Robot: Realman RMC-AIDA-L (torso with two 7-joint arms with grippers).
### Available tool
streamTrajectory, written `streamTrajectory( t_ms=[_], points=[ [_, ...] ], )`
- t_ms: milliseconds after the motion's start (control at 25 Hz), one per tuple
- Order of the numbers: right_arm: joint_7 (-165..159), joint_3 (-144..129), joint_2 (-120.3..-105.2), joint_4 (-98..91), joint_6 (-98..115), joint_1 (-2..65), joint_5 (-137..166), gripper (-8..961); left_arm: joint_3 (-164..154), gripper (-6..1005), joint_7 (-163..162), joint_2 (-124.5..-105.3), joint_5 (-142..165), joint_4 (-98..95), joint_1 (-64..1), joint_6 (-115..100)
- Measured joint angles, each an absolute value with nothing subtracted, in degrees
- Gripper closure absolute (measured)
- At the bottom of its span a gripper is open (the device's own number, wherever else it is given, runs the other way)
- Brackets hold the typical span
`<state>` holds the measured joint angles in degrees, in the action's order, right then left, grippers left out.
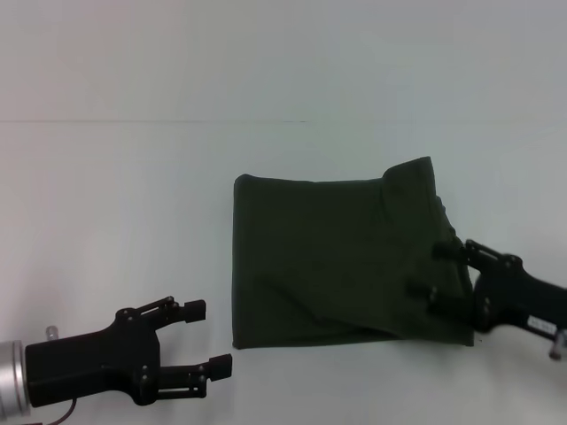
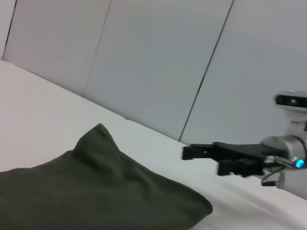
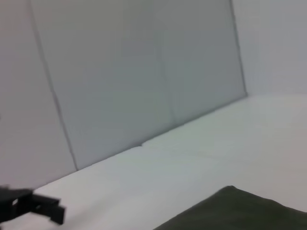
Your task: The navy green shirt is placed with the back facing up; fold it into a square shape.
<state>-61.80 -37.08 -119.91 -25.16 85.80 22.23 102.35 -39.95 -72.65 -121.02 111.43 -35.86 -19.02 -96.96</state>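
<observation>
The right gripper [image 1: 440, 270] has its fingers spread, moving above the right edge of the dark olive-green soft fabric shirt [image 1: 337, 261], which lies folded into a near-square on the white table [image 1: 115, 204]. One far right corner is rumpled and raised. The left gripper [image 1: 205, 338] hovers apart, fingers spread and empty. The folding looks nearly complete; only tidying seems left.
</observation>
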Motion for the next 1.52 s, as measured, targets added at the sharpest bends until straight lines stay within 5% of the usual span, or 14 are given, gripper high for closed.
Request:
streamTrajectory(
  t_ms=[280, 720, 1520],
  points=[
    [-68.1, -38.2, -120.14, -24.3, 76.0, 29.2, 103.4, 95, -40.0, 50, -71.9, -121.01, 111.4, -35.9, -19.5, -97.0],
    [-75.2, -39.0, -120.14, -22.2, 61.7, 36.5, 102.9, 465, -40.0, 50, -71.8, -121.10, 111.4, -35.9, -19.8, -97.0],
    [-85.2, -43.4, -120.04, -20.7, 48.0, 37.9, 103.1, 446, -40.0, 50, -71.7, -121.10, 111.4, -36.6, -19.9, -97.1]
  ],
)
